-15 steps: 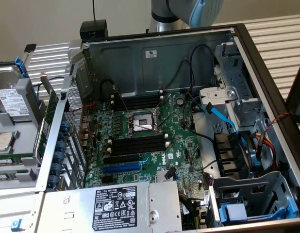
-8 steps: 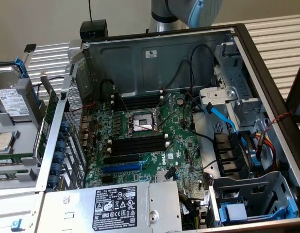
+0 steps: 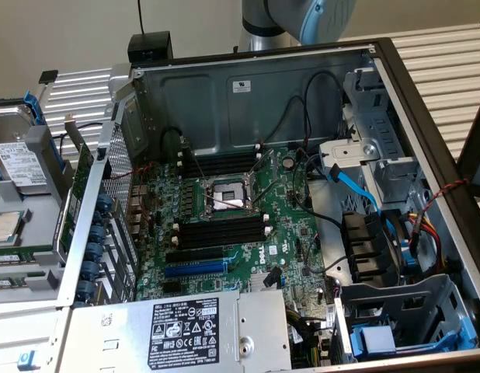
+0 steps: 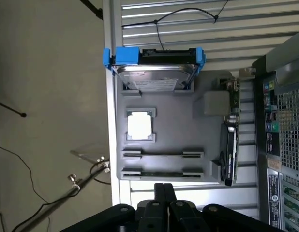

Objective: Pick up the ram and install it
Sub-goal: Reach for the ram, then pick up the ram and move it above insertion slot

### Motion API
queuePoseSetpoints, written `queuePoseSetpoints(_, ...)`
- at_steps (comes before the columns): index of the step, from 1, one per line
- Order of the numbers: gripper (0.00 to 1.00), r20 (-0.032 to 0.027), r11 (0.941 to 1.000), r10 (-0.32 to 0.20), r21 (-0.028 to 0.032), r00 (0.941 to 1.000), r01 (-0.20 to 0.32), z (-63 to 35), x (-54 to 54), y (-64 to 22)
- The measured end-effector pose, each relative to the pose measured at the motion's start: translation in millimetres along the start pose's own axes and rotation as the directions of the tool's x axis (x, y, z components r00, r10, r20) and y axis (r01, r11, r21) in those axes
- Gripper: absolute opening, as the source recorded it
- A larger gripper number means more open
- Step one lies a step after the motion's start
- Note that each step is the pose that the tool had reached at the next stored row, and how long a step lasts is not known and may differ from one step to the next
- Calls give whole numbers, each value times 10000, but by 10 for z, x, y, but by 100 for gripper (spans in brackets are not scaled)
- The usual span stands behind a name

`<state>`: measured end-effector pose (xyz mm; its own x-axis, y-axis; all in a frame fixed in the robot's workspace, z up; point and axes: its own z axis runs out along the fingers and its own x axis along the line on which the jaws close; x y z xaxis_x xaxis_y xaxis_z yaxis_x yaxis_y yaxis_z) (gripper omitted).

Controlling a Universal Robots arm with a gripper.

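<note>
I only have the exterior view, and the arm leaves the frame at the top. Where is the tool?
Observer: In the wrist view the tool faces the grey tray beside the computer case.
Operator: Is it holding anything?
Observer: No, its fingers are shut with nothing between them.
Operator: Where is the ram?
Observer: The ram stands on edge in the tray holder nearest the tool.

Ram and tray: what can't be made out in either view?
ram: edge-on in its holder, wrist view; label and chips hidden.
parts tray: exterior view, cut off by the left edge.
robot arm: exterior view, cut off by the top edge.
</note>
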<state>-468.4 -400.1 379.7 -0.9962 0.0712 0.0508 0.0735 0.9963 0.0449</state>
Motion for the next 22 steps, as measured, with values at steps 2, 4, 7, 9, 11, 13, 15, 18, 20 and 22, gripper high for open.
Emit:
queuePoseSetpoints(2, 10, -1, 10000, -2, 0, 10000, 2, 0, 9, -2)
queuePoseSetpoints(4, 10, 2, 10000, -2, -2, 10000, 2, 0, 10, -1)
queuePoseSetpoints(7, 10, 2, 10000, 0, -2, 10000, 0, 1, 12, -1)
queuePoseSetpoints(9, 10, 2, 10000, 0, -1, 10000, 0, 1, 12, -1)
queuePoseSetpoints(11, 10, 0, 10000, -38, 0, 10000, 38, 0, 12, -1)
queuePoseSetpoints(13, 10, -12, 9994, -346, 15, 9994, 346, 2, 12, -2)
queuePoseSetpoints(15, 10, -30, 9976, -692, 33, 9976, 692, 2, 12, -1)
queuePoseSetpoints(18, 10, -57, 9922, -1244, 58, 9922, 1245, 3, 12, -1)
queuePoseSetpoints(20, 10, -76, 9872, -1594, 74, 9872, 1594, 3, 11, -1)
queuePoseSetpoints(22, 10, -96, 9806, -1957, 89, 9806, 1958, 3, 12, -1)
